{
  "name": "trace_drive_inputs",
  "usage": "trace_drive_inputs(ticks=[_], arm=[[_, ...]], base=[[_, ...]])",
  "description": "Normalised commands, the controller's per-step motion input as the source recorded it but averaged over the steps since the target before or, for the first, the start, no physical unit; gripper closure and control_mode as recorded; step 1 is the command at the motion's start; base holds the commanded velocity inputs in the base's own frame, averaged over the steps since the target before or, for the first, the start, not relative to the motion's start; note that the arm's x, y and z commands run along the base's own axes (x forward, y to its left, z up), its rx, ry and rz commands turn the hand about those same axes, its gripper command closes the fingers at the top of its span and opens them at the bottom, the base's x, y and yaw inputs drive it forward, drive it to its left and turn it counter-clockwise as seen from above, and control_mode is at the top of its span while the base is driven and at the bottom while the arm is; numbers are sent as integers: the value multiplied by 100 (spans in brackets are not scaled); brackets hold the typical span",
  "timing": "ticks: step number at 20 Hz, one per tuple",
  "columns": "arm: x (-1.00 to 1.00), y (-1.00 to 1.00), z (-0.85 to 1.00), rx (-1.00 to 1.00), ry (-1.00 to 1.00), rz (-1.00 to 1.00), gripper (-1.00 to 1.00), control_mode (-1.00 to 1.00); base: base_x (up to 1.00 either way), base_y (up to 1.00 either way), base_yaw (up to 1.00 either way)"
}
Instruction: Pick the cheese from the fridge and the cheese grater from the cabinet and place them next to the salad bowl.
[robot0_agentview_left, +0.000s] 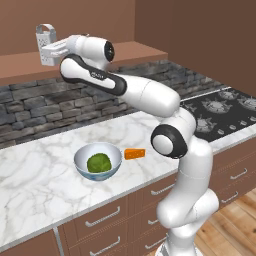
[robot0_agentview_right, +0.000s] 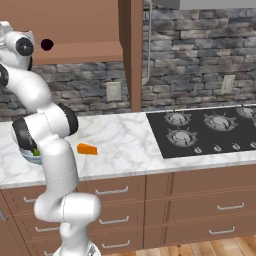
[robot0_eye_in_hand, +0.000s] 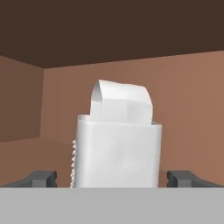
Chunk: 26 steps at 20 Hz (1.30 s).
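The silvery cheese grater (robot0_eye_in_hand: 116, 151) stands upright on the brown cabinet (robot0_eye_in_hand: 188, 109) shelf, its loop handle on top. My gripper (robot0_eye_in_hand: 113, 179) is open, one dark fingertip (robot0_eye_in_hand: 41, 178) on each side of the grater with a gap to it. In the left base view the arm reaches up to the grater (robot0_agentview_left: 45, 36) on the cabinet ledge (robot0_agentview_left: 20, 65), with the gripper (robot0_agentview_left: 49, 54) at the grater's middle. The orange cheese (robot0_agentview_left: 134, 154) lies on the marble counter right beside the salad bowl (robot0_agentview_left: 80, 159). The fridge is out of view.
A black stove (robot0_agentview_left: 225, 107) sits at the counter's right end. A small dark ball (robot0_agentview_right: 46, 44) rests on the cabinet shelf. Brown drawers (robot0_agentview_right: 150, 200) run below the counter. A stone wall (robot0_agentview_right: 200, 60) backs it.
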Motion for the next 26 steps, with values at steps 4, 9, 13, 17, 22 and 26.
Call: trace_drive_inputs(ticks=[4,9,13,17,22,26], arm=[[0,2,0,0,0,0,-100,-100],[1,1,-2,0,0,0,-100,-100],[3,0,0,0,2,0,-100,-100],[3,0,0,0,3,0,-100,-100],[5,0,0,0,3,0,-100,-100],[7,-16,-8,0,4,0,-100,-100]], base=[[0,0,0],[0,0,0],[0,0,0],[0,0,0],[0,0,0],[0,0,0]])
